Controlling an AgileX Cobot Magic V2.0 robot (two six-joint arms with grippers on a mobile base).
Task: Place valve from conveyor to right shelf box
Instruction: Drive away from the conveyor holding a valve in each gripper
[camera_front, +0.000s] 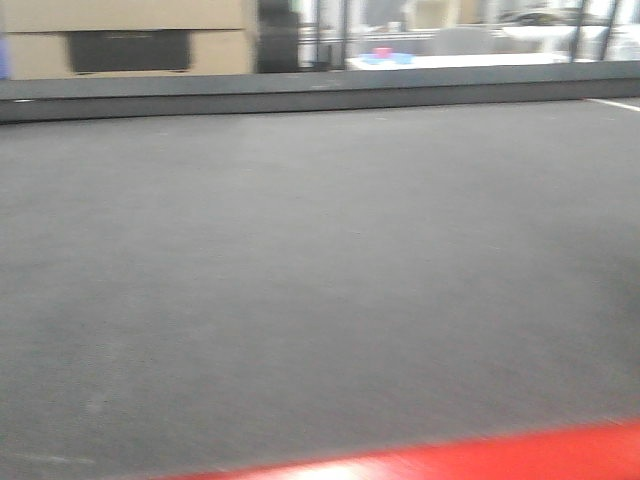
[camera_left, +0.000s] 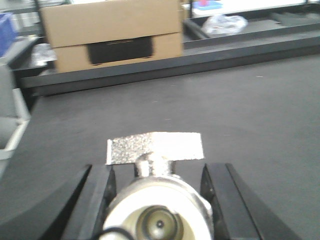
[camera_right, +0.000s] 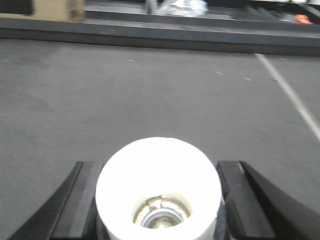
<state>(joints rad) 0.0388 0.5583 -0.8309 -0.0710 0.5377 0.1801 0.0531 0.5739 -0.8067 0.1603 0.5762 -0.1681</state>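
The left gripper (camera_left: 157, 172) holds a silver-handled valve (camera_left: 156, 148) tight. The right gripper (camera_right: 158, 169) holds a white valve (camera_right: 157, 185) above the conveyor (camera_right: 150, 90).

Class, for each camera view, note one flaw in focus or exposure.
Front view: conveyor smeared, highlights behind it blown out. Left wrist: valve close to the lens soft, cardboard box blurred. Right wrist: white valve washed out, nearly featureless.
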